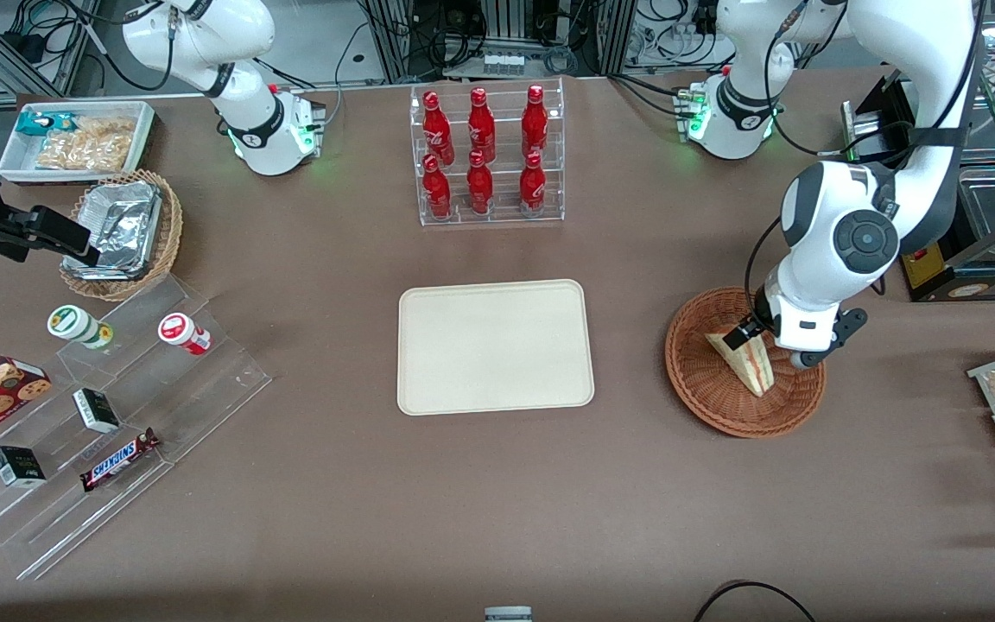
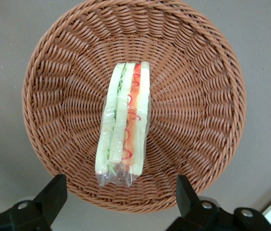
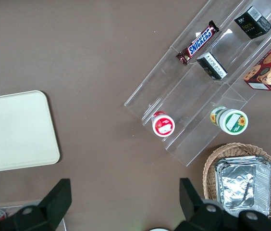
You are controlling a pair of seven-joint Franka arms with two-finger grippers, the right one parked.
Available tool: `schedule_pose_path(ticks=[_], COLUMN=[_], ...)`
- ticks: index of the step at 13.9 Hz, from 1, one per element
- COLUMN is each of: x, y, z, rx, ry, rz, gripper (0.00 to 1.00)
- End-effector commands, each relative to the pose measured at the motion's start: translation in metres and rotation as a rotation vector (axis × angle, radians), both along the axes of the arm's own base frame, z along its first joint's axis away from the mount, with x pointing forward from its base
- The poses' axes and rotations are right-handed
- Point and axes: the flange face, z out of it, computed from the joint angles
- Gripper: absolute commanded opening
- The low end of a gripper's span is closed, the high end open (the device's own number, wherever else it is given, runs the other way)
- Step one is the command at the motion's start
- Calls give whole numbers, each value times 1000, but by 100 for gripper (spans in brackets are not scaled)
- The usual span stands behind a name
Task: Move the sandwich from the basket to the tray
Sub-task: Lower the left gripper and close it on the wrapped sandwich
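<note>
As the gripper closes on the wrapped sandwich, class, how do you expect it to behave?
Probably soft: the sandwich is layered bread, so the open gripper above the basket could squash it. Its clear wrap looks smooth, perhaps slippery. Standing on a narrow edge, it may tip when nudged.

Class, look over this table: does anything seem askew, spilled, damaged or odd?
Nothing stands out. The sandwich lies intact in the basket, the open gripper hovers just above it, the tray sits flat and bare, and the red bottles stand upright in their rack.
</note>
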Motion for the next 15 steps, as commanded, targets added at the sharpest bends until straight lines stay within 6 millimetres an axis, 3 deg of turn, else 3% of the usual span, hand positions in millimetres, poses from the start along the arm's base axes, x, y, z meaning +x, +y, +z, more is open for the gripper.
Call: schedule_pose_path(ticks=[1,13,14,15], x=[4,5,4,4], y=[1,7,7,7], z=[-10,-66,-68,-67], rx=[10,48,48,48], ry=[-17,27,30,32], rz=[75,37,37,40], gripper=[100,100,97,80])
